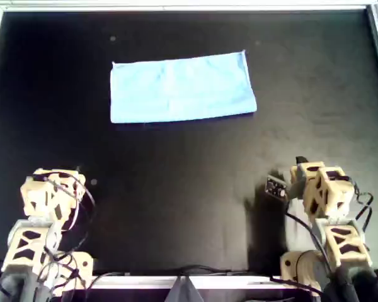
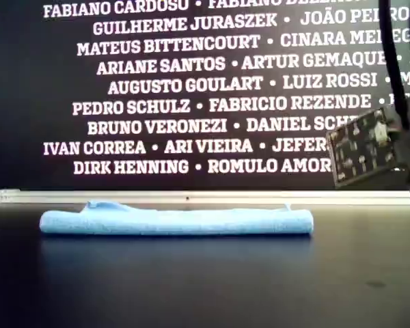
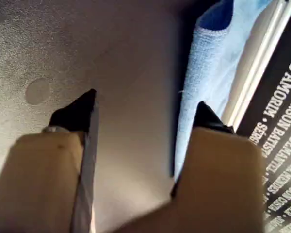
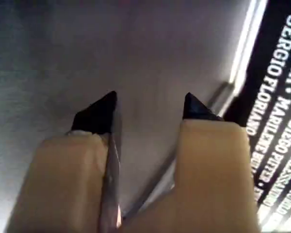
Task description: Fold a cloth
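Observation:
The cloth (image 1: 183,88) is light blue and lies flat as a folded rectangle on the black table, toward the far middle of the overhead view. In the exterior view the cloth (image 2: 178,222) shows as a low, long strip before the wall. My left gripper (image 3: 145,102) is open and empty above bare table, and the cloth (image 3: 199,82) lies beyond its fingertips, apart from them. Open and empty too, my right gripper (image 4: 150,99) hangs over bare table with no cloth in its view.
One beige arm (image 1: 50,195) rests at the overhead view's lower left and another (image 1: 321,189) at its lower right, both well short of the cloth. A white rail (image 1: 176,7) frames the table. Behind it stands a black wall with white names (image 2: 191,82).

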### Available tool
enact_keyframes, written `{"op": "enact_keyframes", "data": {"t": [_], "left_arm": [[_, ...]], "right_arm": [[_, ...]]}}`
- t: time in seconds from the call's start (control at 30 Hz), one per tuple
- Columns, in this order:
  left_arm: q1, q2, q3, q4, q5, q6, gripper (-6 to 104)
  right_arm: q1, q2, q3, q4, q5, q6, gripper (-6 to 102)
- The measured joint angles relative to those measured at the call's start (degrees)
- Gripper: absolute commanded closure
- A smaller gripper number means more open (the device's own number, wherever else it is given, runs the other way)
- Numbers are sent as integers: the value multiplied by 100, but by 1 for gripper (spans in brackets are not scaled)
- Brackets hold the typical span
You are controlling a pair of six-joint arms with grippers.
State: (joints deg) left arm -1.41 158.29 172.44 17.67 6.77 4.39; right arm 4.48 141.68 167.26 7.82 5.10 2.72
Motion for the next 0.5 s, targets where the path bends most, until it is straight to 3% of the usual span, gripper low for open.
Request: {"op": "enact_keyframes", "data": {"t": [0.4, 0.5], "left_arm": [[0, -308, -519, -26, 0, 0, 28], [0, -1239, -1160, -26, 0, 0, 27]], "right_arm": [[325, -1450, -1020, 0, -79, 53, 41], [360, -2646, -1978, 0, -79, 53, 33]]}}
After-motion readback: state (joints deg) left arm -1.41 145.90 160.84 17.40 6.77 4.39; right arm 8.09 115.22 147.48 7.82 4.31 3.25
